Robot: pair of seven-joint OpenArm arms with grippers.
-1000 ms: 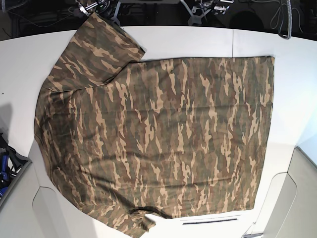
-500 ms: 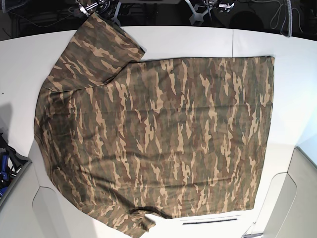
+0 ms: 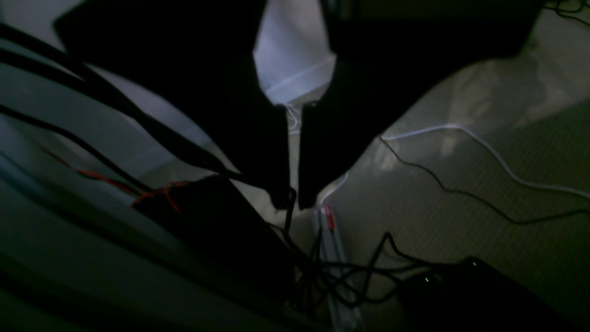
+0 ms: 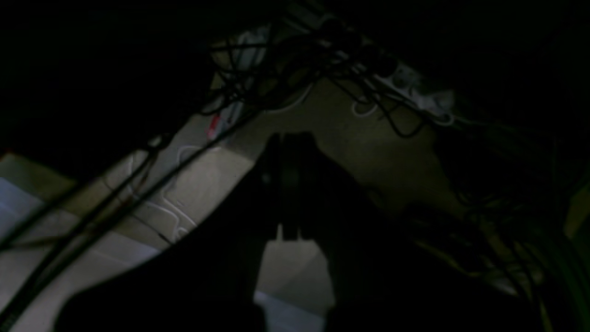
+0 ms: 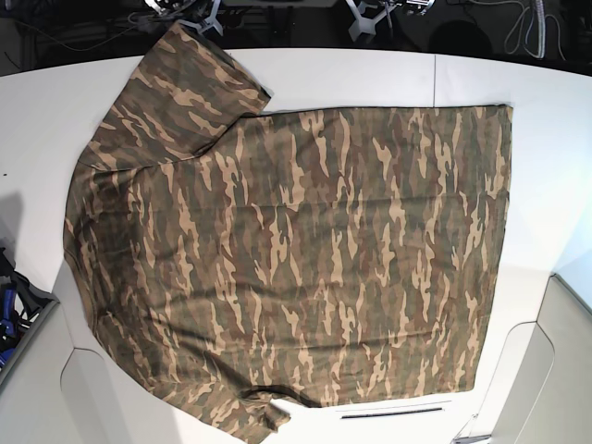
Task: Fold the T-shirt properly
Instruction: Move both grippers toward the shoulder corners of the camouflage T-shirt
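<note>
Base view: your left gripper (image 3: pixel 294 198), barely open, shifts; right gripper (image 4: pixel 291 140) is closed. Your T-shirt (image 5: pixel 305 250) stays put, so folding waits.

Bare white tabletop (image 5: pixel 546 185) gives passage along the right of the base view and in a strip above the camouflage T-shirt (image 5: pixel 296 240), while loose dark cables (image 4: pixel 286 69), as far as the gloom shows, cross the upper middle of the right wrist view.

Base bright — wrist views dim
</note>
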